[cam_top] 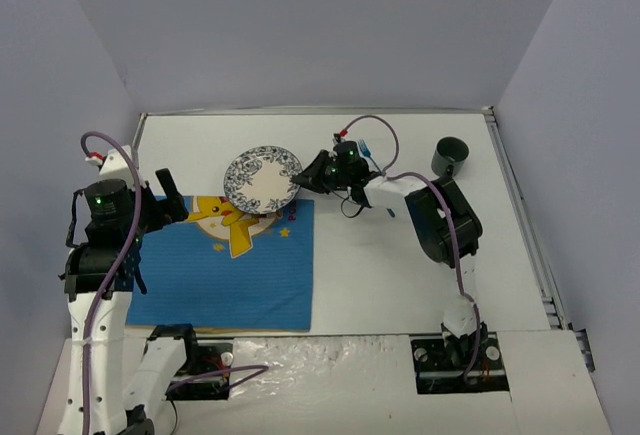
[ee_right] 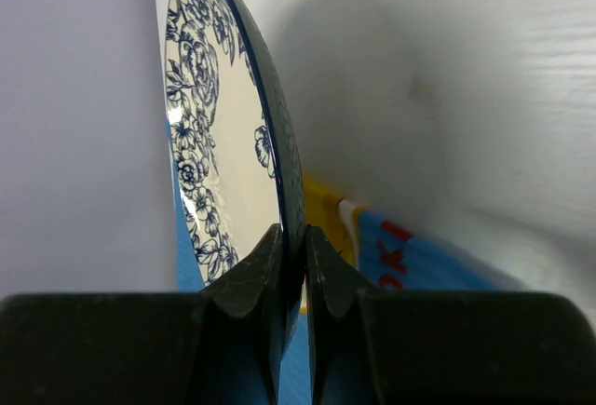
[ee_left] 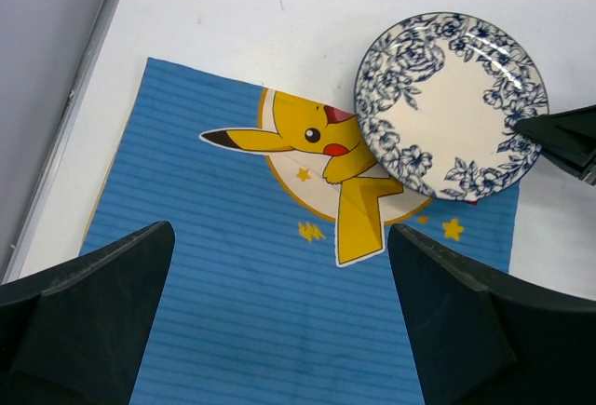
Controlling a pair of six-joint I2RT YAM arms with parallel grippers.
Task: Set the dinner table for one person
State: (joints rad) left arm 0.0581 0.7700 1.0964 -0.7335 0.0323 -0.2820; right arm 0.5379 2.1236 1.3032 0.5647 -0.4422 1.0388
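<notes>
A white plate with a blue flower rim (cam_top: 261,178) hangs over the far right corner of the blue placemat (cam_top: 240,275) on the white dinner table (cam_top: 400,285). My right gripper (cam_top: 306,177) is shut on the plate's right rim. In the right wrist view the plate (ee_right: 219,116) stands edge-on between the fingers (ee_right: 256,279). The left wrist view shows the plate (ee_left: 452,102) over the yellow cartoon figure (ee_left: 340,158). My left gripper (cam_top: 168,195) is open and empty above the placemat's left side, which shows between its fingers (ee_left: 270,330).
A dark cup (cam_top: 451,154) stands at the far right of the table. A small blue-handled item (cam_top: 368,152) lies behind the right wrist. The table's metal rim (cam_top: 520,205) runs along the right side. Grey walls close in the back and sides.
</notes>
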